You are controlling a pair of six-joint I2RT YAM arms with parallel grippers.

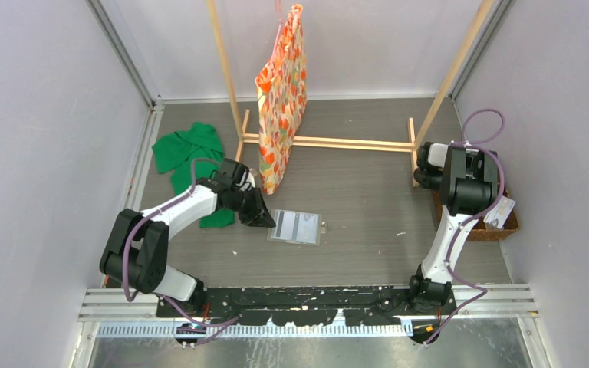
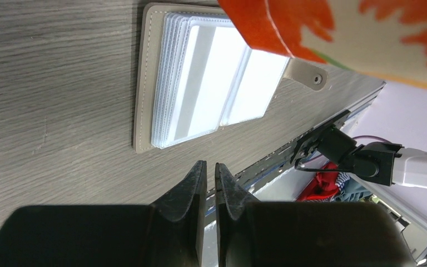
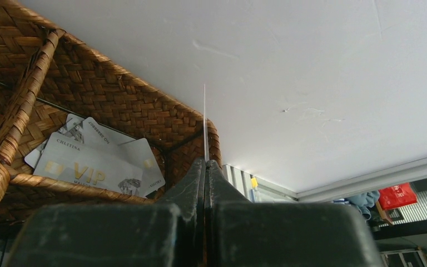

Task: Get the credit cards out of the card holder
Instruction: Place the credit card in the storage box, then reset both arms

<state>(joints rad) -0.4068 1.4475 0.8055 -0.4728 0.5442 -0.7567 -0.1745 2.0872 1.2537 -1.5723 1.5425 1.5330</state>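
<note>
Top view: holder (image 1: pixel 295 227) lies open and flat on the table (image 1: pixel 368 192), mid-scene. Left gripper (image 1: pixel 267 221) sits just beside its left edge. Basket (image 1: pixel 491 234) is at the right wall, with a white card (image 1: pixel 500 211) over it.

Left wrist: holder's clear pockets face up. Jaws are a narrow slit apart and hold nothing.

Right wrist: right gripper (image 3: pixel 205 162) is pinched tight on the card, seen edge-on. Several cards (image 3: pixel 89 161) lie inside the basket, one marked VIP.
</note>
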